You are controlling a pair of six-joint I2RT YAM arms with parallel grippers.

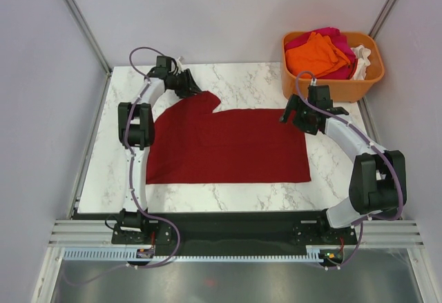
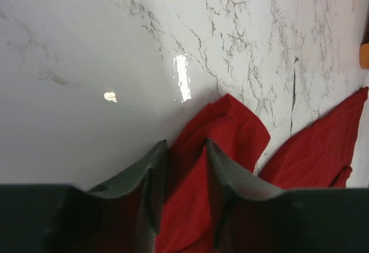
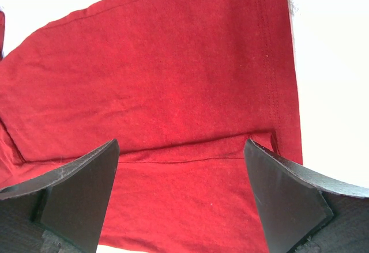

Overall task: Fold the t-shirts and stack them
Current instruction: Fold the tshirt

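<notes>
A dark red t-shirt (image 1: 228, 144) lies flat across the marble table, with a bunched flap sticking up at its far left corner. My left gripper (image 1: 188, 83) is at that flap. In the left wrist view its fingers (image 2: 185, 143) stand a little apart, and a fold of the red cloth (image 2: 236, 126) runs between them. My right gripper (image 1: 291, 118) hovers over the shirt's far right corner, wide open (image 3: 181, 143), with flat red cloth (image 3: 173, 63) and a hem beneath and nothing between the fingers. Orange (image 1: 314, 54), magenta-pink (image 1: 330, 35) and white (image 1: 362, 58) t-shirts are piled in the tub.
An orange plastic tub (image 1: 331, 88) stands at the table's far right corner, just behind my right arm. Bare marble (image 1: 255, 85) shows behind the shirt and along its near edge (image 1: 228, 194). Grey walls close in both sides.
</notes>
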